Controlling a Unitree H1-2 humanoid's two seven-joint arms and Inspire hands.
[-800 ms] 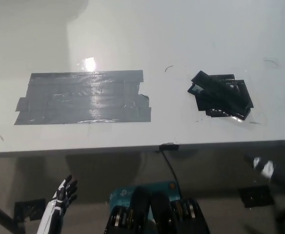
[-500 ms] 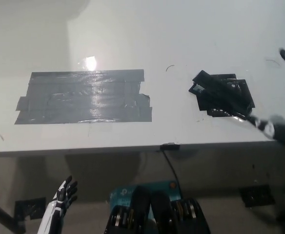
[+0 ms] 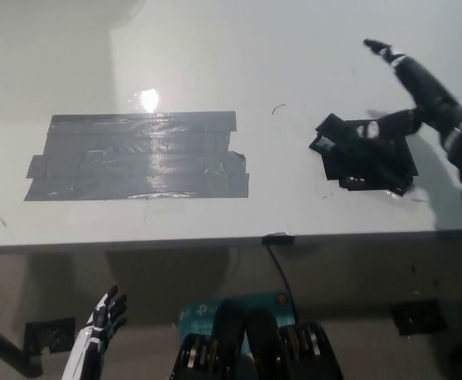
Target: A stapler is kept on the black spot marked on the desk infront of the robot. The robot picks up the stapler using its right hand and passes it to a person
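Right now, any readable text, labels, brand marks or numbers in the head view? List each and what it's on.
No legible text anywhere in the head view.
Teal device below the desk edge: pale marks on its top, too small and blurred to read.
Stapler on the black spot: no readable label.
Grey tape patch: plain, only glare.
Right hand and left hand: no markings readable.

Black right robot hand (image 3: 411, 91) spread open above the stapler (image 3: 356, 145) on the desk (image 3: 215, 63).
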